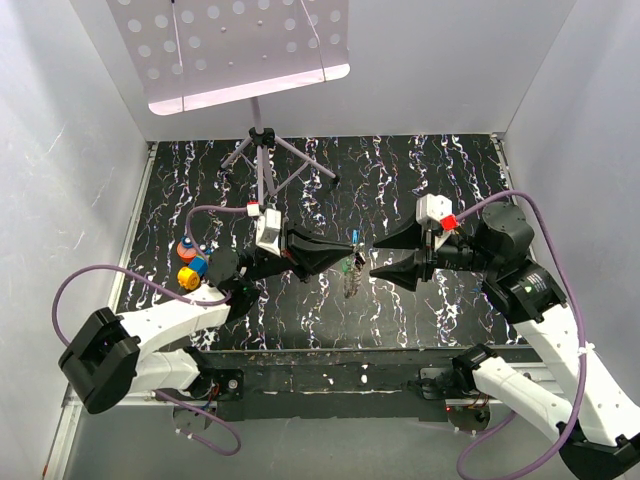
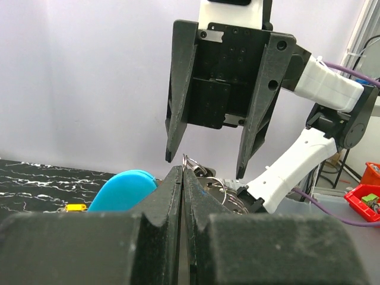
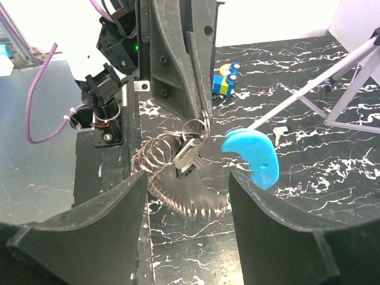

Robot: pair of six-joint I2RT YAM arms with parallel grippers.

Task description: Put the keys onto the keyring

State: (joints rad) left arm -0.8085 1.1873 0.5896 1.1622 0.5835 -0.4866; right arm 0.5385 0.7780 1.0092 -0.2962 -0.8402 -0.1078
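Left tool (image 3: 199, 116) pinched shut on the keyring (image 3: 252, 155), raised off the surface (image 3: 332, 184), between the jaws of the partly open right tool (image 1: 377, 257). One key (image 3: 187, 159) hangs beneath the pinch, long axis pointing downward.

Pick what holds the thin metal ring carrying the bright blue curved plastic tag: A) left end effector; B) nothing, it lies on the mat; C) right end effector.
A: the left end effector is shut on the thin metal ring, the bright blue curved plastic tag hanging beside it.
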